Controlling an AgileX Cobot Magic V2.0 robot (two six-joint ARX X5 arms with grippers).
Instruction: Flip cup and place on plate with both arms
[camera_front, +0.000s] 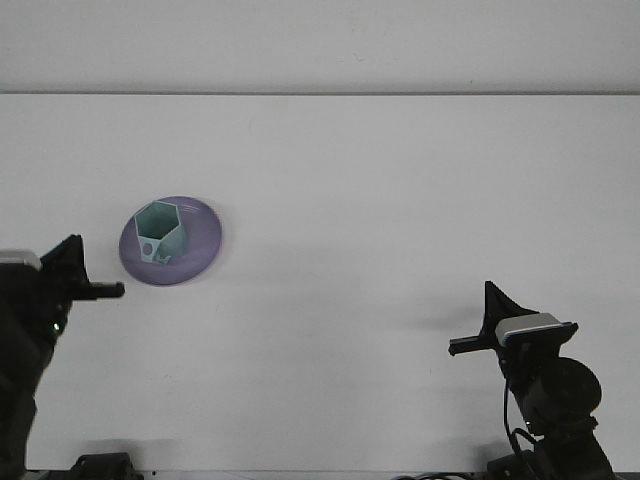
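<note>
A teal hexagonal cup (160, 232) stands upright, mouth up, on the purple plate (206, 236) at the left of the white table. Nothing holds it. My left gripper (73, 245) is at the lower left edge, below and left of the plate and apart from it. Its fingers read as one dark spike, shut and empty. My right gripper (490, 292) is low at the right, far from the plate. It also shows a single spike, shut with nothing in it.
The white table (380, 200) runs back to a pale wall. Both arm bases sit at the bottom corners of the view.
</note>
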